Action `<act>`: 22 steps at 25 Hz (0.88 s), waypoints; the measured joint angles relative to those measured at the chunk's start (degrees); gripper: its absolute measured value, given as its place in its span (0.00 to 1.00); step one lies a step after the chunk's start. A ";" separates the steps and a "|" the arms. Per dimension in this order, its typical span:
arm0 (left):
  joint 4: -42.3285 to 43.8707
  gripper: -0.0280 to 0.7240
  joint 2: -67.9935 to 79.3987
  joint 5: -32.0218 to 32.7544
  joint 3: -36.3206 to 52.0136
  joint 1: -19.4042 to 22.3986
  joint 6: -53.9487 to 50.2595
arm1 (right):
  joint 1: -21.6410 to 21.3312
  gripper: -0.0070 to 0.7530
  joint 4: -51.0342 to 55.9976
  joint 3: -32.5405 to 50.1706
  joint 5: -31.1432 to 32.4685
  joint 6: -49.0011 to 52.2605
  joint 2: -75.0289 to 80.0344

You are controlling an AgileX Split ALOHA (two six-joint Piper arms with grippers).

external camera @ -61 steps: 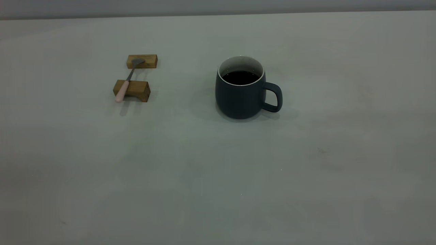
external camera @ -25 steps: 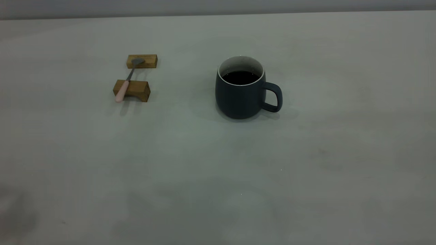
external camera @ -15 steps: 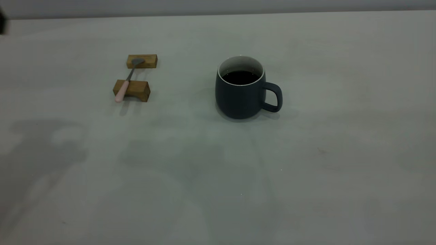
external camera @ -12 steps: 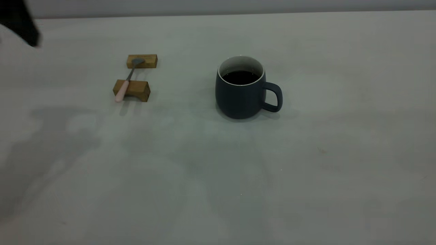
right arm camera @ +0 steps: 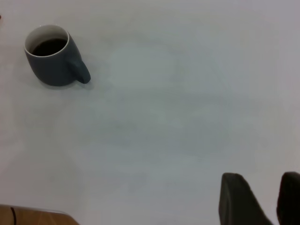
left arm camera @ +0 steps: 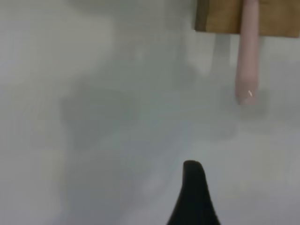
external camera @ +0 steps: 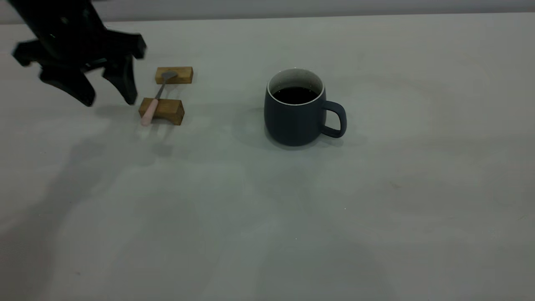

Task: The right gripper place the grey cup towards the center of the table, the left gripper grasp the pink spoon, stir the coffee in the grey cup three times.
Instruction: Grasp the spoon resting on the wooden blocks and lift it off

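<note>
The exterior view is dim and flat, with soft, diffuse shadows spreading over the counter (external camera: 267,217) below the left hand (external camera: 110,100), which is smeared by motion blur. The left wrist view is out of focus throughout, while the right wrist view is brighter and evenly lit.

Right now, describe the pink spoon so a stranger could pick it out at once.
On the pale table, look left of the grey cup to two small wooden blocks, just beside the open left gripper. The pink spoon bridges them: metal bowl on the far block, pale pink handle overhanging the near one. It is the only slim, pink thing there.
</note>
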 joint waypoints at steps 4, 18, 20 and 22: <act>0.00 0.89 5.87 -0.18 -4.18 -0.66 -0.04 | 0.00 0.33 0.00 0.00 0.00 0.00 0.00; -0.54 0.67 14.06 -2.39 -9.38 -1.15 0.02 | 0.00 0.33 0.00 0.00 0.00 0.00 0.00; -1.45 0.55 14.96 -2.52 -10.22 -1.15 0.02 | 0.00 0.33 0.00 0.00 0.00 0.00 0.00; -2.87 0.41 15.77 -2.39 -11.01 -1.15 0.02 | 0.00 0.33 0.00 0.00 0.00 0.00 0.00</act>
